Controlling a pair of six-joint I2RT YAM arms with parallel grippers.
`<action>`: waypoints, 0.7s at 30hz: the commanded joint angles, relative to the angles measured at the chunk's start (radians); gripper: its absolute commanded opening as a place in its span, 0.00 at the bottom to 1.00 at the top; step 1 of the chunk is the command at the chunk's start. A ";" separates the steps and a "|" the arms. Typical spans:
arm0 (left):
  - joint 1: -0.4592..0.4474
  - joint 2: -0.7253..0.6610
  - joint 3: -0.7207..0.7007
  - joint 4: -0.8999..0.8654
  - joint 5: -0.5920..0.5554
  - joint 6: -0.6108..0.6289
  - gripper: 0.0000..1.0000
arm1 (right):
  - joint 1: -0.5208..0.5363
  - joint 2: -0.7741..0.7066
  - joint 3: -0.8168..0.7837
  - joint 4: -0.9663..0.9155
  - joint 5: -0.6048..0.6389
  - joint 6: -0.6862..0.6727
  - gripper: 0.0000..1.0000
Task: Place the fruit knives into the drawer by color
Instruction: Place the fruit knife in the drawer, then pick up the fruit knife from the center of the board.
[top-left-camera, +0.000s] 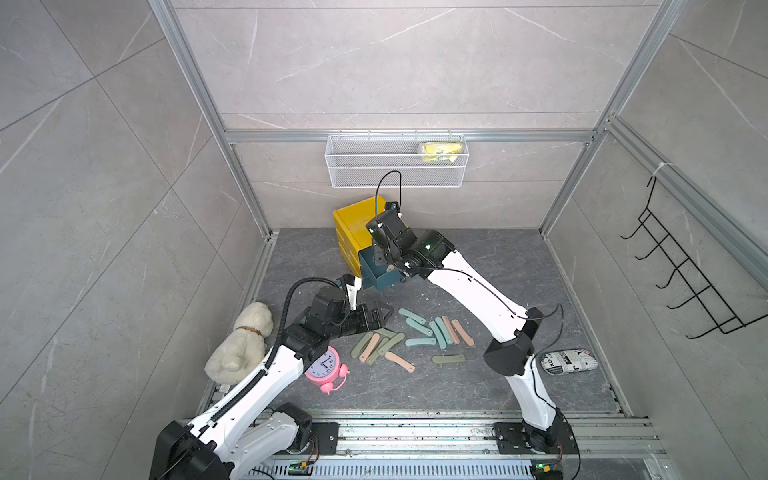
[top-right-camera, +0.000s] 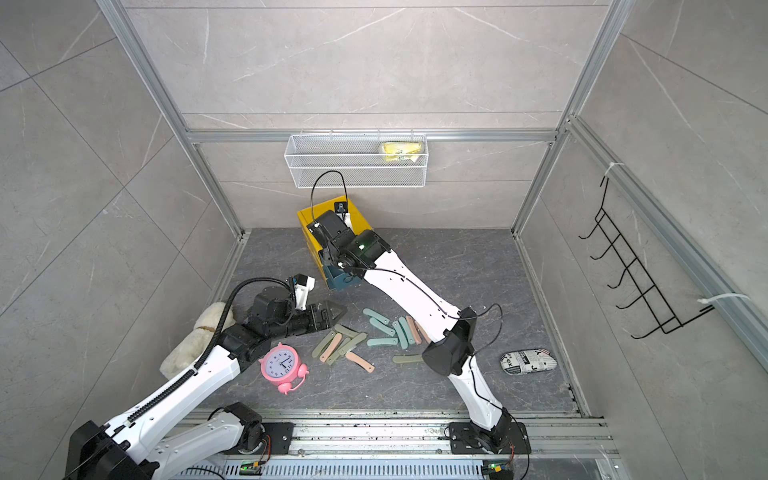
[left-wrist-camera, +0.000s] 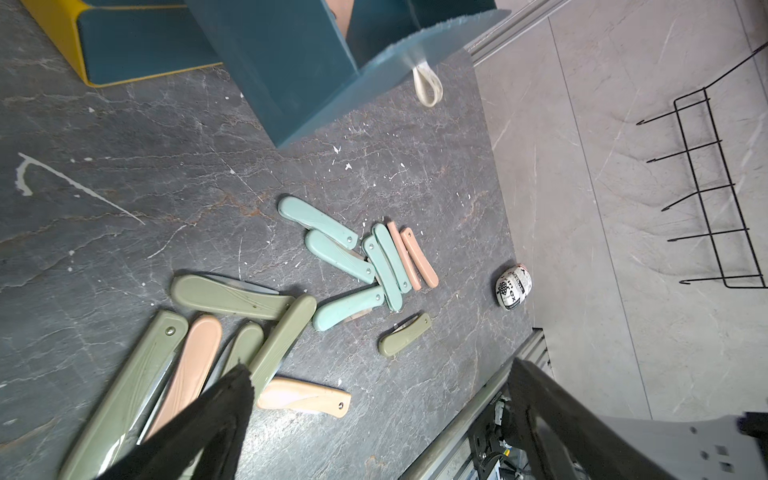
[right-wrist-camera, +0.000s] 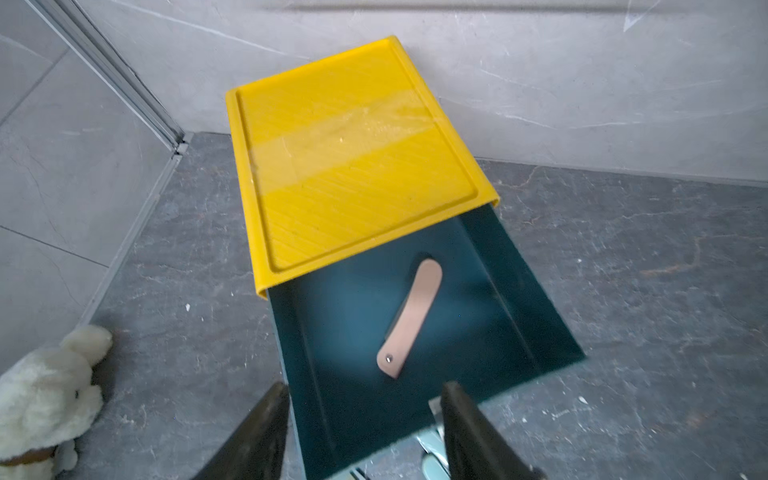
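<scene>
With the loose heap of fruit knives (top-left-camera: 415, 336) on the floor as dial centre, the drawer chest (top-left-camera: 353, 220) stands at 11 o'clock. One knife (right-wrist-camera: 409, 318) lies in its pulled-out drawer (top-left-camera: 376, 276). The alarm clock (top-left-camera: 326, 368) lies at 8, the plush toy (top-left-camera: 241, 345) beyond at 9, and the pouch (top-left-camera: 569, 362) at 3. A wire mesh basket (top-left-camera: 374, 166) hangs on the wall behind the chest.

Top views overlook all; right wrist faces drawer (right-wrist-camera: 353, 166) closely.

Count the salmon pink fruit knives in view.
5 salmon pink knives: one in the open drawer, a pair beside the teal knives, two among the olive ones; more may be hidden.
</scene>
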 joint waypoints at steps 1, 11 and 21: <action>-0.021 0.011 0.057 0.015 -0.023 0.008 0.99 | -0.014 -0.171 -0.225 0.244 0.051 -0.029 0.63; -0.169 0.158 0.158 0.024 -0.120 0.035 0.99 | -0.017 -0.587 -0.807 0.398 0.066 0.039 0.65; -0.284 0.402 0.316 0.017 -0.145 0.096 0.94 | -0.069 -0.856 -1.161 0.282 0.087 0.198 0.65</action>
